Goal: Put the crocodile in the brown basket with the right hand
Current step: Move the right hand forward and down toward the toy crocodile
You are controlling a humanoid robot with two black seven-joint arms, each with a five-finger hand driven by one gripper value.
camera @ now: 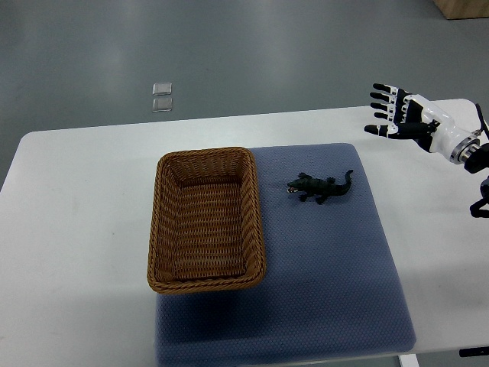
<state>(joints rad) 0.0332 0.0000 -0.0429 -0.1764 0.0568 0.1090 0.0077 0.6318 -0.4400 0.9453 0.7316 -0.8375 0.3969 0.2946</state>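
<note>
With fingers spread and empty, the right hand (397,115) should descend over the crocodile (319,186) and pinch its midsection.

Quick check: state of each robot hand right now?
Right robot hand: open, fingers spread, holding nothing.
Left robot hand: not in view.

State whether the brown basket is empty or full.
Empty: only bare weave shows inside the brown basket; the crocodile lies outside it on the blue mat.
</note>
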